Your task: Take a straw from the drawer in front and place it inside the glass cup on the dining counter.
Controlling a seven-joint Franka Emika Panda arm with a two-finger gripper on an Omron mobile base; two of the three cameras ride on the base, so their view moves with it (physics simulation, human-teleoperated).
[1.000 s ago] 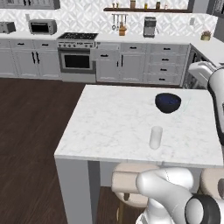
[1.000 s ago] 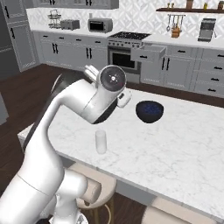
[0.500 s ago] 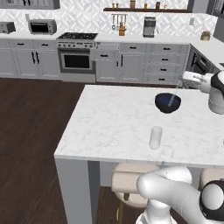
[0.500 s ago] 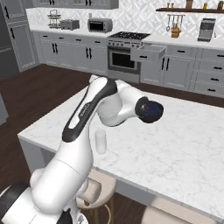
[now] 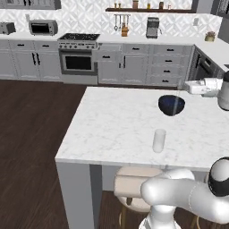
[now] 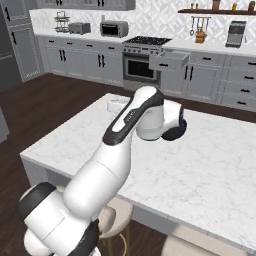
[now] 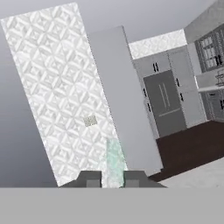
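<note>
The gripper point(image 7: 112, 177) is closed on the straw point(image 7: 114, 157), which pokes up between the tips at the bottom middle of the hand view. It is so thin it could slip out or miss the cup's small mouth. The glass cup point(image 5: 159, 141) stands mid-right on the dining counter point(image 5: 112, 129). Farther back, at right, the arm has swung across since earlier.
</note>
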